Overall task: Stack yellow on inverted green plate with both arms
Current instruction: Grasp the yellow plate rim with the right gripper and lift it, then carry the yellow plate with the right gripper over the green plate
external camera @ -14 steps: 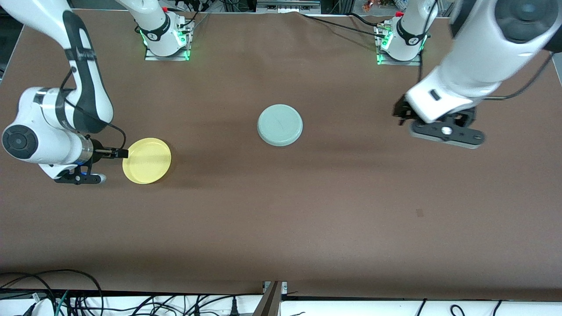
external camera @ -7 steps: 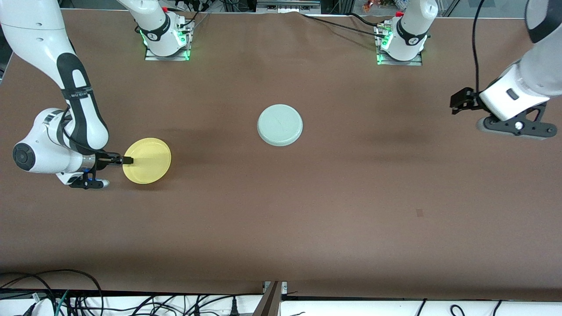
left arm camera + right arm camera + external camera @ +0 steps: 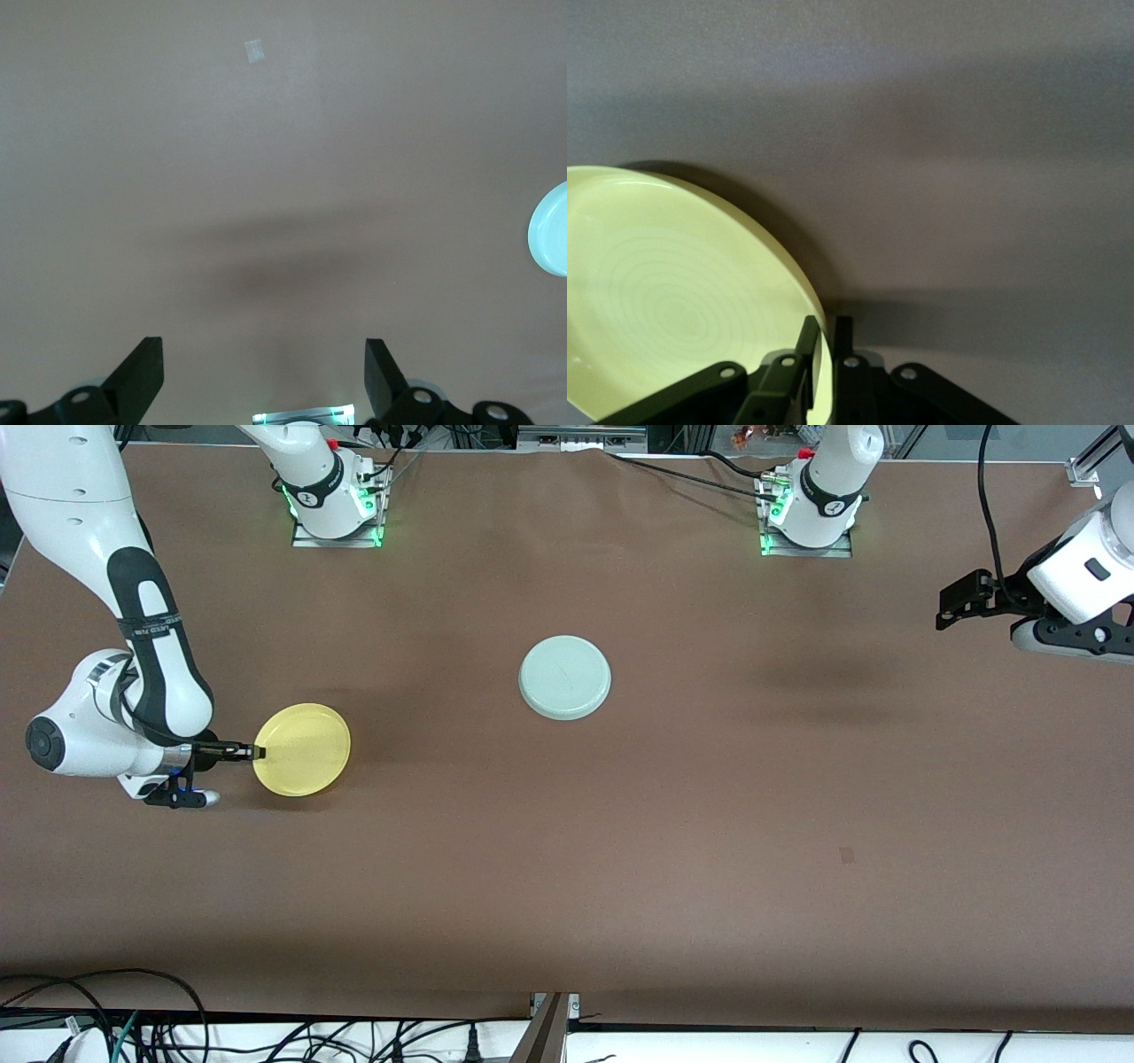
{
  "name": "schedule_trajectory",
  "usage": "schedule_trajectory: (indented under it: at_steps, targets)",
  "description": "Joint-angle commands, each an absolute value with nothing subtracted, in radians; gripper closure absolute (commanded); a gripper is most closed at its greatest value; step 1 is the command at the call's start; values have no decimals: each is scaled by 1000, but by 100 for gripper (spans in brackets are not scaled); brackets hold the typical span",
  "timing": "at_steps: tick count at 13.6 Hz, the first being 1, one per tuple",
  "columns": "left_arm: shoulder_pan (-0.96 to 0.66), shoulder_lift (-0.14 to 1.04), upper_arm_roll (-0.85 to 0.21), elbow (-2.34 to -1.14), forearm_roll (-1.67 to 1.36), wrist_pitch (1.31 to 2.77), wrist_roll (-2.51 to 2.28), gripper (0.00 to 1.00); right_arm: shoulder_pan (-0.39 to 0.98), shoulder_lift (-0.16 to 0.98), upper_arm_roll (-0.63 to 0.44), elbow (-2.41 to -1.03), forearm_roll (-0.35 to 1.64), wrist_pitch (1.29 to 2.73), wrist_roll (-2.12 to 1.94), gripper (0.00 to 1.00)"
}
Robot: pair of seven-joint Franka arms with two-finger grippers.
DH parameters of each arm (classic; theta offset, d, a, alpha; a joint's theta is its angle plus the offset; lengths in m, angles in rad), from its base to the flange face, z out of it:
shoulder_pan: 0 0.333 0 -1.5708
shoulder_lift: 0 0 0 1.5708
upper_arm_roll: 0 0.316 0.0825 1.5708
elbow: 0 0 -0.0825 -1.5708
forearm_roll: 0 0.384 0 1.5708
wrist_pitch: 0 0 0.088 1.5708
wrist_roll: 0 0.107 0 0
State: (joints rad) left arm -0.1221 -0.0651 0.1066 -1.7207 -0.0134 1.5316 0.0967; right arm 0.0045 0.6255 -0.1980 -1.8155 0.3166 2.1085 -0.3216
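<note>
The right tool pinches the rim of the light, stiff yellow plate, near the right arm's end of the counter; thin, slick plastic could slip. The left tool waits spread wide, well apart from the inverted green plate.

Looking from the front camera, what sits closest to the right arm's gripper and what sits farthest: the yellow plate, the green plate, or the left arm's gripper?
1. The yellow plate, toward the right arm's end of the table; the right gripper is clamped on its rim.
2. The green plate, upside down in the middle of the table.
3. The left gripper, open, over the left arm's end of the table.
</note>
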Motion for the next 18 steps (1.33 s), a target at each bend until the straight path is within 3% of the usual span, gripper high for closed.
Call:
schedule_trajectory:
  at_steps: [1,6,8,14,18]
  targets:
    - [-120,-81,107,-1738,-35,1548,106,0,5,629,-186,-1798,325,2102,-342,100]
    - [-117,-55,110,-1697,-32,1565,103,0,84,597,-141,-1671,322,1818,-391,100]
    - [-86,-61,110,-1690,-32,1562,115,0,142,569,-134,-1678,328,1746,-293,100]
    - [-34,-52,118,-1661,-25,1562,115,0,225,468,86,-1747,330,1843,-86,100]
    - [-35,-49,112,-1667,-12,1548,118,0,417,477,98,-1795,331,2050,12,100]
